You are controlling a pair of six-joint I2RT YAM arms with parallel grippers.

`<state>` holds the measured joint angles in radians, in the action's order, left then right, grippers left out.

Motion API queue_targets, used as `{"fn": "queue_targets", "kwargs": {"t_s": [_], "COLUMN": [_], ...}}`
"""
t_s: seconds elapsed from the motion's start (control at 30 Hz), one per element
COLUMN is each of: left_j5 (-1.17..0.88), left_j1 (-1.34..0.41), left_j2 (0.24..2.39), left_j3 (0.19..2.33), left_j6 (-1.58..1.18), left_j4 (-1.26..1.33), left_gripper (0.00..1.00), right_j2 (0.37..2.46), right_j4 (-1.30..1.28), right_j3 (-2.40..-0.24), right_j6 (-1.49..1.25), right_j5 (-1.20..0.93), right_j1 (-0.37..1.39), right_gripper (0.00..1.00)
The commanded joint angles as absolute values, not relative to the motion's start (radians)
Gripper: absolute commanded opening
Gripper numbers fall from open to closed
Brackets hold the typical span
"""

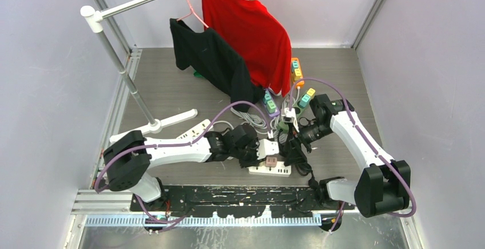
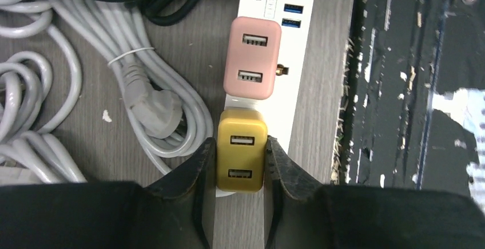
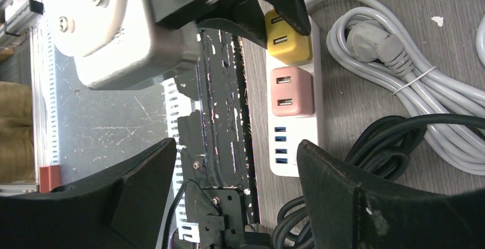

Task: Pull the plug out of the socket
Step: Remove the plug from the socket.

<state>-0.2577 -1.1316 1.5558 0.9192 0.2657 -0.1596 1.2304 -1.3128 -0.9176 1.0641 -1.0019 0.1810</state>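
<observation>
Left gripper point(image 2: 240, 150) is clamped on the yellow plug point(image 2: 241, 158), 1 finger point(image 2: 197, 172) on each long side and both pads touching it. The yellow plug sits on the white power strip point(image 2: 306, 83) at its end, with its 2 USB ports facing up. The pink plug point(image 2: 251, 58) occupies the next position on the strip, just beside the yellow one with a thin gap between them; it also has 2 USB ports. A row of blue USB ports fills the strip's other end. The strip lies flat near the middle of the table's near edge, parallel to it and right beside the scuffed black base plate point(image 2: 400, 100). Right gripper point(image 3: 237, 143) is spread wide and holds nothing. It comes in from the right side of the table and points at the USB end of the strip, apart from both plugs. On the far side of the strip there is a tied grey cable coil point(image 2: 151, 103) with its own plug, and a black cable point(image 3: 394, 134) is looped beside it. Toward the far edge, a red shirt point(image 1: 246, 31) and a black garment point(image 1: 211, 60) hang on a rail, with several coloured strips point(image 1: 297, 71) on the table under them.
</observation>
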Motion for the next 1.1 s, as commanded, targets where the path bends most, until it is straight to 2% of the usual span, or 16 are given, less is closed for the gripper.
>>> {"fn": "queue_targets", "kwargs": {"t_s": [0.0,0.17,0.33,0.67,0.9,1.07], "left_j5": [-0.052,0.062,0.147,0.095,0.052,0.033], "left_j1": [-1.134,-1.150,-1.213,-1.256,-1.256,-1.256], "left_j2": [1.540,1.555,1.563,1.512,1.482,1.497], "left_j3": [0.928,0.947,0.925,0.804,0.715,0.688], "left_j6": [0.035,-0.124,-0.167,-0.095,-0.056,-0.066], "left_j4": [-0.131,-0.204,-0.172,0.007,0.144,0.229], "left_gripper": [0.00,0.00,0.00,0.00,0.00,0.00], "right_j2": [1.214,1.229,1.260,1.299,1.191,1.175], "right_j4": [-1.309,-1.342,-1.330,-1.283,-1.398,-1.405], "right_j3": [-0.925,-0.939,-0.930,-0.954,-0.980,-0.936], "right_j6": [1.111,1.258,1.418,1.509,1.727,1.765], "right_j5": [-1.021,-1.017,-1.004,-0.989,-0.817,-0.998], "right_j1": [0.177,0.178,0.178,0.179,0.179,0.199], "right_gripper": [0.82,0.84,0.87,0.87,0.91,0.92]}}
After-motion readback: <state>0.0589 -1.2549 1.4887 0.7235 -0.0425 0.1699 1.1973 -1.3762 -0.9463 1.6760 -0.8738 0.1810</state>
